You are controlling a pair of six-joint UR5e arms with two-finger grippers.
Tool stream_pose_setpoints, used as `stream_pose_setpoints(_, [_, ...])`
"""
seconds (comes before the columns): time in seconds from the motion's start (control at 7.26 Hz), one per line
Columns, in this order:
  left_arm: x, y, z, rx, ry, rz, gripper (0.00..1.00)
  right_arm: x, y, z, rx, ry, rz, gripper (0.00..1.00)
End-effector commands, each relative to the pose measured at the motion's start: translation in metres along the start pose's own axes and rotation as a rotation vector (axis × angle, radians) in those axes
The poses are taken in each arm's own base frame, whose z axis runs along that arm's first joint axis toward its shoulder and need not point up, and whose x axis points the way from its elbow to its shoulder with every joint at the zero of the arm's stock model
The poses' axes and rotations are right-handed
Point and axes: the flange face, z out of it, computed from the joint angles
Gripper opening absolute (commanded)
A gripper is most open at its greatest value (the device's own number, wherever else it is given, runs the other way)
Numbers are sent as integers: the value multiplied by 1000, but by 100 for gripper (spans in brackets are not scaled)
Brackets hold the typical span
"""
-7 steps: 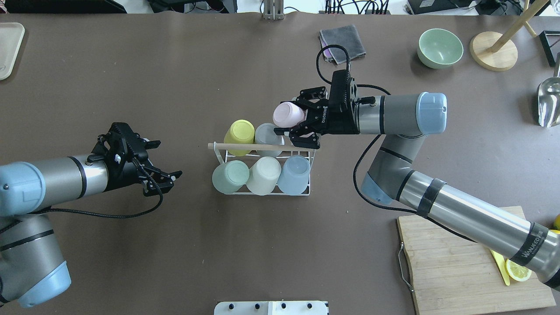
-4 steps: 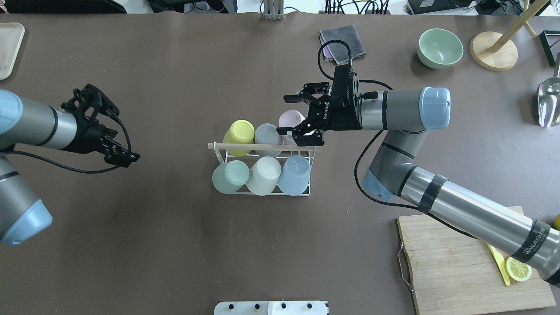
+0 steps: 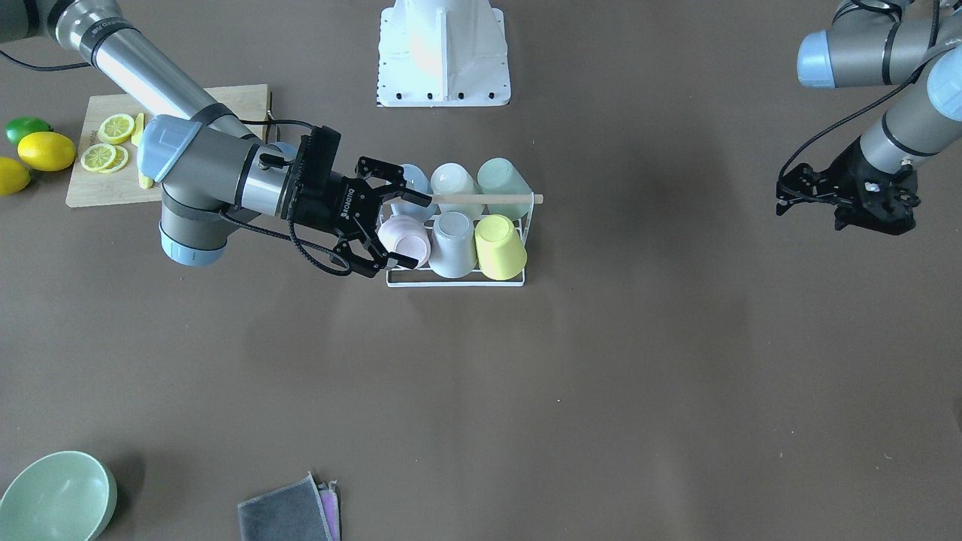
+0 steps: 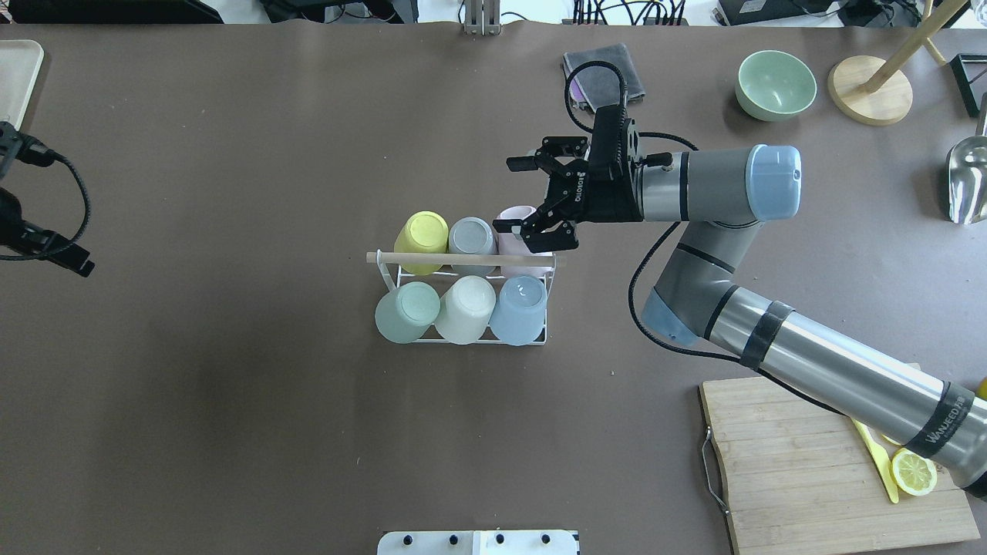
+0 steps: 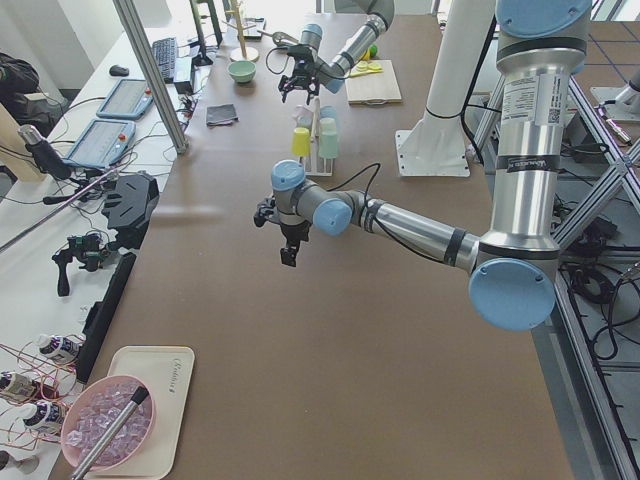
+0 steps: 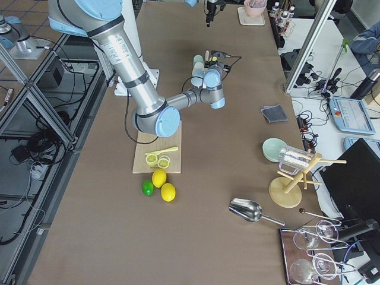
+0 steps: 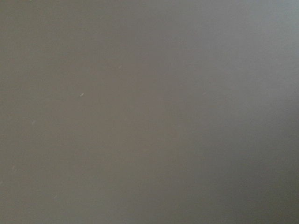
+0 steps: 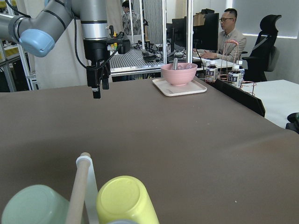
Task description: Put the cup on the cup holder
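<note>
The white wire cup holder (image 4: 401, 271) with a wooden rod handle (image 4: 463, 260) stands mid-table. It holds several upturned cups: yellow (image 4: 422, 235), grey (image 4: 470, 237), pink (image 4: 515, 245), green (image 4: 405, 311), white (image 4: 463, 308) and blue (image 4: 518, 308). My right gripper (image 4: 513, 194) is open and empty, its fingers spread just over the pink cup (image 3: 406, 237) at the rack's end. My left gripper (image 3: 789, 197) is open and empty, far off to the left above bare table. It also shows in the right wrist view (image 8: 98, 88).
A wooden cutting board (image 4: 779, 462) with lemon slices lies at the front right. A green bowl (image 4: 775, 85), a grey cloth (image 4: 605, 73), a wooden stand (image 4: 871, 89) and a metal scoop (image 4: 968, 181) sit along the far and right edges.
My right gripper opened and let go of the pink cup, which now sits on the rack, then drew back a little. My left arm swung away to the table's left edge.
</note>
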Motion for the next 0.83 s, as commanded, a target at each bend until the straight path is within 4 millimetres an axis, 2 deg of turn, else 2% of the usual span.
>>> stream_pose_setpoints(0.0, [-120, 46, -15, -90, -60, -10, 98, 36, -37, -33, -56, -3, 44, 100])
stream_pose_setpoints(0.14, [-168, 63, -35, -99, -64, -48, 98, 55, -63, -52, -114, 13, 70, 100])
stream_pose_setpoints(0.28, [-196, 76, -56, -68, -69, -115, 98, 74, -84, -69, -186, 37, 111, 100])
stream_pose_setpoints(0.41, [-201, 82, -55, -77, -72, -132, 98, 86, -106, -87, -266, 61, 170, 100])
stream_pose_setpoints(0.55, [-211, 88, -68, -51, -76, -160, 98, 99, -122, -109, -347, 102, 246, 100])
stream_pose_setpoints(0.69, [-220, 93, -76, -37, -76, -187, 98, 110, -127, -133, -435, 134, 350, 100])
